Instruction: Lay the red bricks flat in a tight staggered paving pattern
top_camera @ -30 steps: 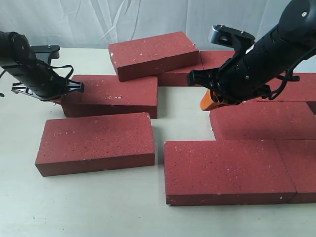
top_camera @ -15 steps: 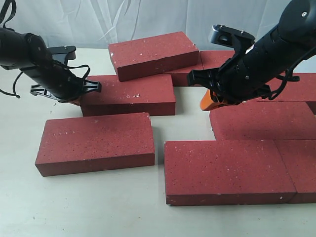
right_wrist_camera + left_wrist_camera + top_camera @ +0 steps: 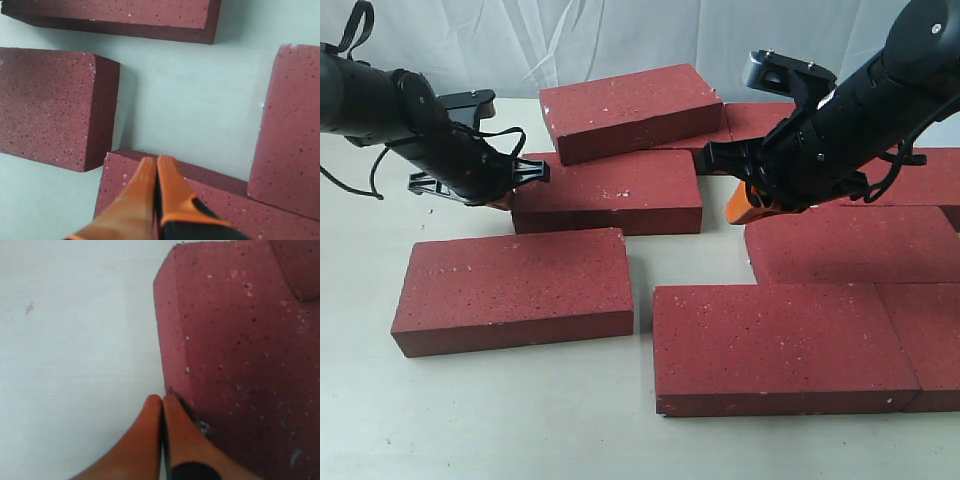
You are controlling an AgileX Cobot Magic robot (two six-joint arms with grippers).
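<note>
Exterior view: where do the red bricks (image 3: 515,285) lie?

— Flat on a pale table (image 3: 520,430). At least three sit packed together at the front right and one lies alone at the front left. There are more at the back, where a top brick (image 3: 632,110) rests askew across others.

— And the left gripper (image 3: 503,200)?

— Its orange fingertips (image 3: 150,412) are pressed together with nothing between them, against the short end of the middle brick (image 3: 610,192) (the left wrist view shows the tips on that end face).

— The right gripper (image 3: 745,207)?

— Also closed and empty. In the right wrist view its tips sit over the edge of a right-hand brick (image 3: 225,197). I cannot tell whether they touch it.
</note>
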